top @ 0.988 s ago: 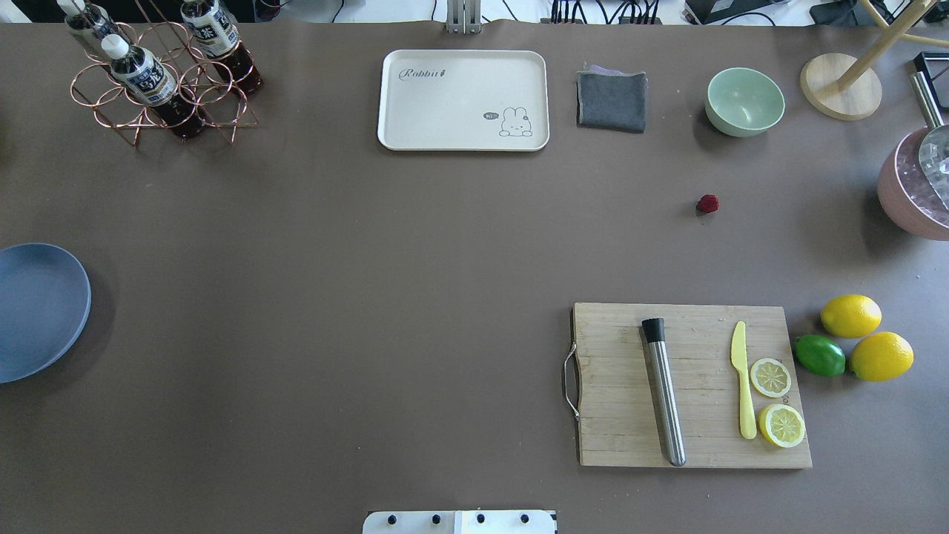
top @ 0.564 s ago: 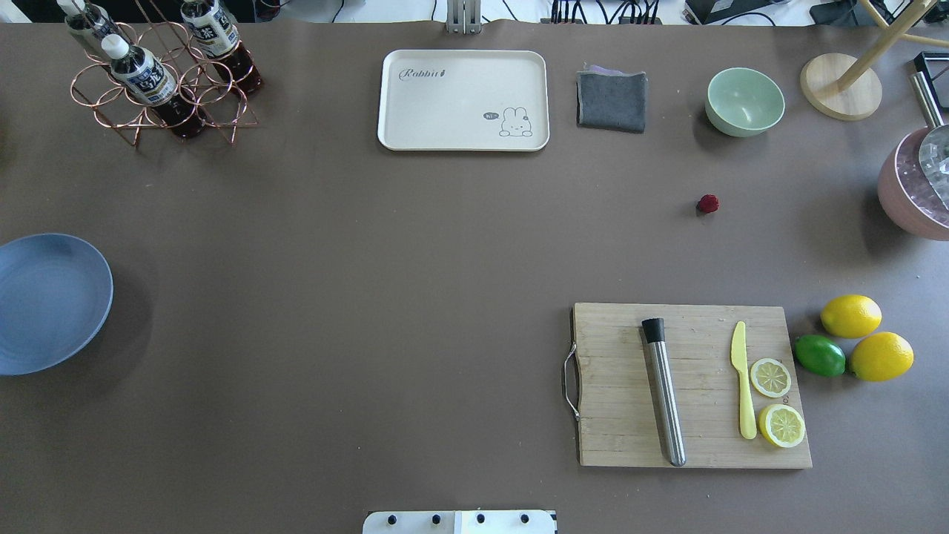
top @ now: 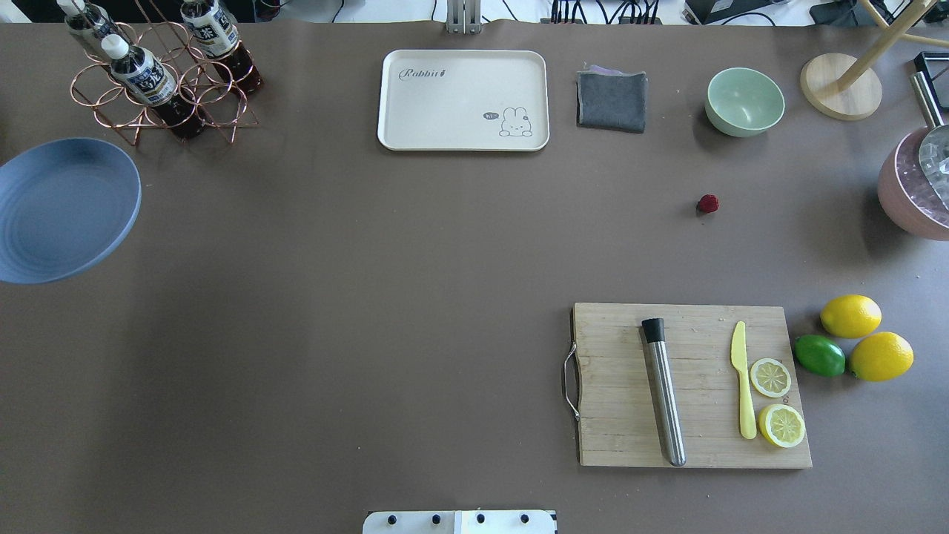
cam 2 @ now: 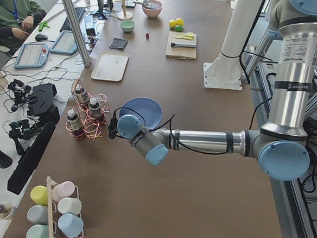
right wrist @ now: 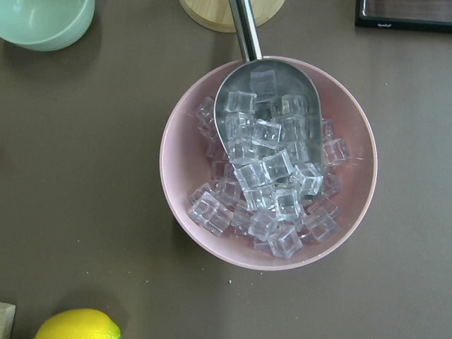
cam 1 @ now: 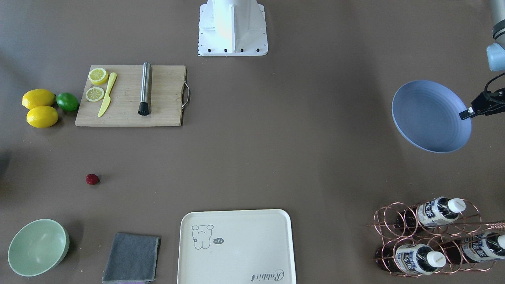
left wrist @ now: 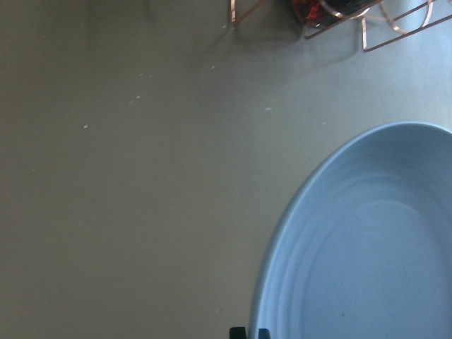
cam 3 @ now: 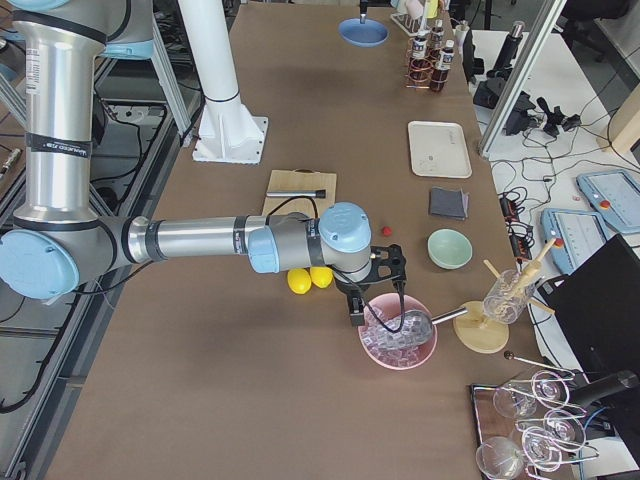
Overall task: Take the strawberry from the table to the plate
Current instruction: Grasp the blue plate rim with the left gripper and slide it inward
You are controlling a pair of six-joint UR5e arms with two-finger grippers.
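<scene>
The strawberry [top: 708, 203] is a tiny dark-red berry lying alone on the brown table [top: 371, 259], right of centre in the overhead view and also seen from the front [cam 1: 92, 179]. The blue-grey plate [top: 63, 208] hangs tilted above the table's far left, close to the bottle rack. My left gripper [cam 1: 467, 114] is shut on the plate's rim [cam 1: 430, 116]; its fingertips show at the bottom of the left wrist view, beside the plate [left wrist: 367, 247]. My right gripper [cam 3: 375, 290] hovers over the pink ice bowl, some way from the strawberry [cam 3: 386, 231]; it is open.
A copper bottle rack [top: 159, 74] stands just beyond the plate. Cream tray [top: 463, 100], grey cloth [top: 612, 100] and green bowl [top: 745, 101] line the far side. A cutting board [top: 689, 386] holds a steel muddler, knife and lemon slices. Lemons, a lime [top: 819, 355] and the ice bowl [right wrist: 268, 162] sit right.
The plate has come further into view at the left edge and moved away from the robot, toward the bottle rack. The strawberry has not moved.
</scene>
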